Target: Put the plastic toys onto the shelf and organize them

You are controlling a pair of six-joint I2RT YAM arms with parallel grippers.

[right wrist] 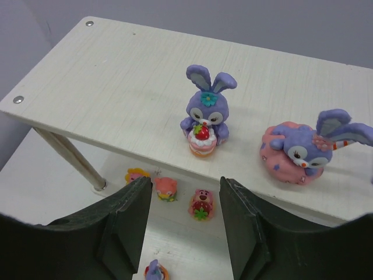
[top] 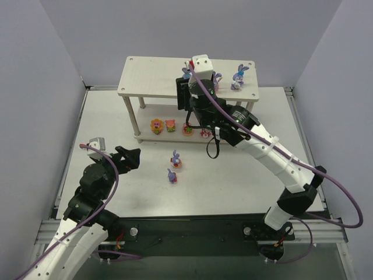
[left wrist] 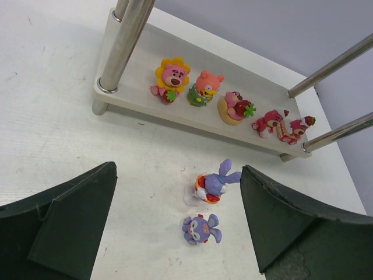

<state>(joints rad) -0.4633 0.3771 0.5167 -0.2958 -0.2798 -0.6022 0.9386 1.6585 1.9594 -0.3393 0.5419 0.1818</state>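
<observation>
While cake bunny [right wrist: 205, 116] is seen upright on shelf [right wrist: 105, 76] top, free of right claw [right wrist: 183, 192] (released, empty) | left claw [left wrist: 178, 169] spread wide, empty, near 2 bunnies [left wrist: 213, 184] on table [left wrist: 52, 116] | risk: cake bunny cd be toppled if claw is withdrawn too low.

Tally. Purple bunnies, five: cake bunny [right wrist: 206, 114], cushion bunny [right wrist: 300, 153], far-right bunny [top: 238, 77], cup bunny [left wrist: 214, 184], small bunny [left wrist: 200, 228]. Pink-red round figures, five: sunflower figure [left wrist: 171, 77], orange-eared figure [left wrist: 205, 87], dish figure [left wrist: 234, 107], red figure [left wrist: 268, 122], red neighbour [left wrist: 298, 126] pressed close beside it. Shelf [top: 151, 76], one, with two tiers. Robot arms, two: left arm [top: 87, 192], right arm [top: 274, 157].
</observation>
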